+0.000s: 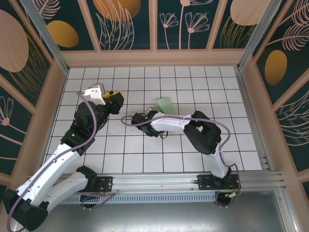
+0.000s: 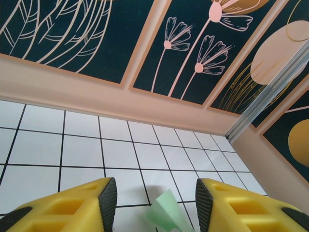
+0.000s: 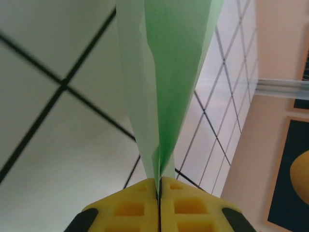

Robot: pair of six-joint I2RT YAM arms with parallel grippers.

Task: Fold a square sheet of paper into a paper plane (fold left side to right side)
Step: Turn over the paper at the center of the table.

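Observation:
The paper plane [image 1: 165,105] is pale green paper folded narrow along a centre crease, held up off the white tiled floor near the middle. My right gripper [image 1: 158,114] is shut on its pointed end. In the right wrist view the two yellow jaws [image 3: 159,186] meet with the paper's [image 3: 164,72] folded layers pinched between them and fanning out away from me. My left gripper [image 1: 117,100] hovers to the left of the paper, open, with nothing between its fingers [image 2: 107,195]. The paper's free end [image 2: 169,212] shows beyond them, apart from both pads.
The tiled floor [image 1: 145,154] is boxed in by peach walls with dark floral panels [image 1: 183,24]. A metal rail [image 1: 183,181] runs along the near edge by the arm bases. A metal corner post [image 2: 270,96] stands at the far right.

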